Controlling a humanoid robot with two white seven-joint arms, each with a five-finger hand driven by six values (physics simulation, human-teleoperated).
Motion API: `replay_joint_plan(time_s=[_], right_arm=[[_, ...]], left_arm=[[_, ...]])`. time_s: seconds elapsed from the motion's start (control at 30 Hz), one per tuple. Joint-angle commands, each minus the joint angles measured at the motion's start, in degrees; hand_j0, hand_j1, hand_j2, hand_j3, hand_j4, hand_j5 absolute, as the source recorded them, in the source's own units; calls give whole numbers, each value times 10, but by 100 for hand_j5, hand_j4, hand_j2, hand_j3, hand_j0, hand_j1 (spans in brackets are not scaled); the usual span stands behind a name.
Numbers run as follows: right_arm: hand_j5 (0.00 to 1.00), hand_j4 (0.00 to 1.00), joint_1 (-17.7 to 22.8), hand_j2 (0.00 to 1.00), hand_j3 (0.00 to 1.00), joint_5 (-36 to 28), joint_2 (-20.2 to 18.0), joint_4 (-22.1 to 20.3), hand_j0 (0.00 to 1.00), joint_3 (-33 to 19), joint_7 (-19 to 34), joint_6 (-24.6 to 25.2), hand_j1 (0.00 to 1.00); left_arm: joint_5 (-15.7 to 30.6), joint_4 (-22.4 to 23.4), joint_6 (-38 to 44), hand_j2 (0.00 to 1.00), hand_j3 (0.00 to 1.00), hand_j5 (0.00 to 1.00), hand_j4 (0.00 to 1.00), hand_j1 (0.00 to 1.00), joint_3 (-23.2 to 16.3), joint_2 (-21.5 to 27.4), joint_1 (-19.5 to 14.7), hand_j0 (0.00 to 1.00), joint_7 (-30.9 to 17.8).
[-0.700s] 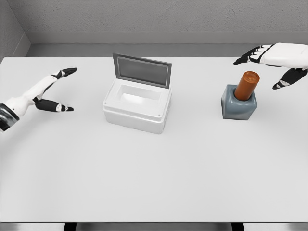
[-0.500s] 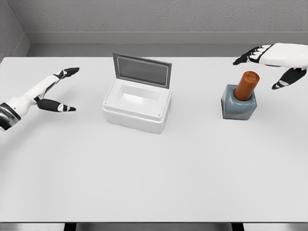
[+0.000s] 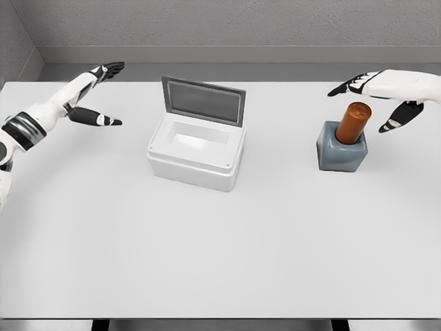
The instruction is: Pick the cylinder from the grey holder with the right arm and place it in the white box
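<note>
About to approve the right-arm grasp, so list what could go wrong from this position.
1. The cylinder leans in the grey holder; the open right hand, just above and beside its top, could knock it or tip the holder instead of closing cleanly.
2. The white box has its lid standing upright at the back; a carry coming in low from behind might strike it.

You lose the right arm at the right edge of the frame: only the right hand [image 3: 386,86] and a bit of wrist show. The left arm [image 3: 21,127] runs off the left edge past the forearm. The cylinder [image 3: 353,122] hides its lower part inside the grey holder [image 3: 342,151]. The white box [image 3: 198,150] shows you only part of its floor; the near wall covers the rest. The table [image 3: 220,248] is cut at the bottom edge.
</note>
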Motion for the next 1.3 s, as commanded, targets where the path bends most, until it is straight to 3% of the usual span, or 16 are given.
replay_joint_plan(time_s=[0.0,0.27,1.27], right_arm=[[100,100,0,100,100,-2,12,18,100,-1,1,2,100],[100,100,-4,100,100,11,13,-17,100,3,3,2,100],[97,97,-3,97,97,55,22,-16,97,4,18,2,97]], left_arm=[[-5,43,1,100,100,100,100,100,0,-20,0,100,-28],[-4,58,1,100,100,100,100,100,2,-23,-17,100,-37],[-4,56,1,100,100,100,100,100,3,-14,-24,100,-37]])
